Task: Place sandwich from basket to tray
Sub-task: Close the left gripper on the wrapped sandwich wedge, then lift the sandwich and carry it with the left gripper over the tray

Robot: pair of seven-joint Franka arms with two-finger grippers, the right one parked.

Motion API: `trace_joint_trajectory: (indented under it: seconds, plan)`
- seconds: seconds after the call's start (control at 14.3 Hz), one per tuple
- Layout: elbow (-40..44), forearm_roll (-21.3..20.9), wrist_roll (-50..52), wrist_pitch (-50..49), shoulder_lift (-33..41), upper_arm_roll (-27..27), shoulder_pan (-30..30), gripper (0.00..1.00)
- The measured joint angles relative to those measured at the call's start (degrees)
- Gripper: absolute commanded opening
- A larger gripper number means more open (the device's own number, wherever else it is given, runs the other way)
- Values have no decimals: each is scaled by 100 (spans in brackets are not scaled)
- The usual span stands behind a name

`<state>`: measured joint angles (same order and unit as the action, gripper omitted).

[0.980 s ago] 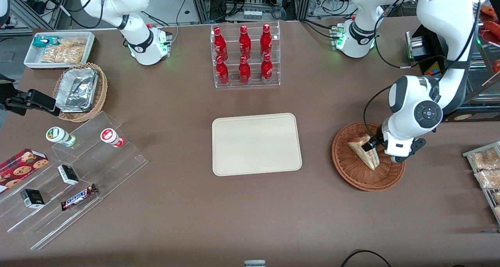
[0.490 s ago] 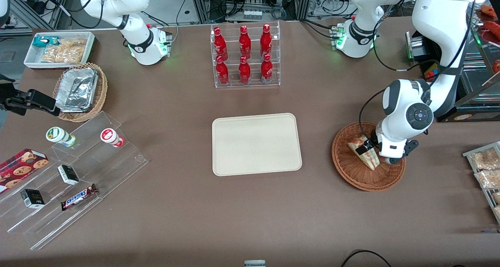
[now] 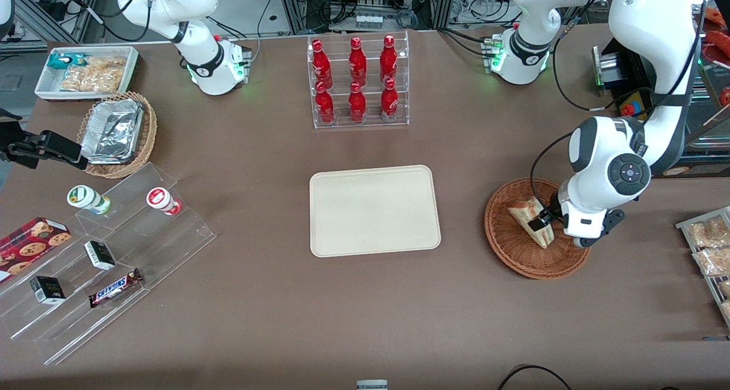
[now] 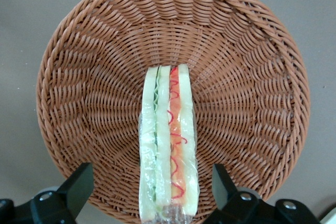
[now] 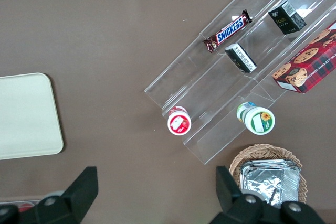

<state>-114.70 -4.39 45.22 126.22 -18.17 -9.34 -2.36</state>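
Note:
The sandwich (image 3: 526, 212), a plastic-wrapped wedge of white bread with red and green filling, stands on edge in the round reddish-brown wicker basket (image 3: 513, 259) toward the working arm's end of the table. My left gripper (image 3: 544, 226) is above the basket and open, one finger on each side of the sandwich (image 4: 168, 140), with a gap to each finger (image 4: 79, 184). Nothing is gripped. The woven basket shows from above in the wrist view, with table around it. The cream tray (image 3: 373, 210) lies flat at the table's middle, beside the basket.
A clear rack of red bottles (image 3: 358, 82) stands farther from the camera than the tray. Snack packets (image 3: 710, 247) lie at the working arm's table edge. Toward the parked arm's end are a clear stepped shelf (image 3: 108, 253), a tan basket with foil containers (image 3: 117, 133) and a white bin (image 3: 85, 70).
My gripper has shifted a little nearer the camera along the sandwich and is still at about the same height. The sandwich and basket have stayed where they were.

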Motion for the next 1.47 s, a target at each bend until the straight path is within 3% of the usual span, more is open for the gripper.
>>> trace_joint_trajectory:
  seconds: [0.63, 0.84, 0.91, 1.05, 1.47]
  plan:
    - [-198, 0, 367, 273, -312, -4, 98, 98]
    - [-213, 0, 416, 337, -377, -3, 109, 34]
    - [-209, 0, 420, 347, -375, -3, 109, 20]
    - [-197, 0, 420, 349, -370, -5, 115, 9]
    - [-24, -9, 395, 351, -80, -215, 151, 7]
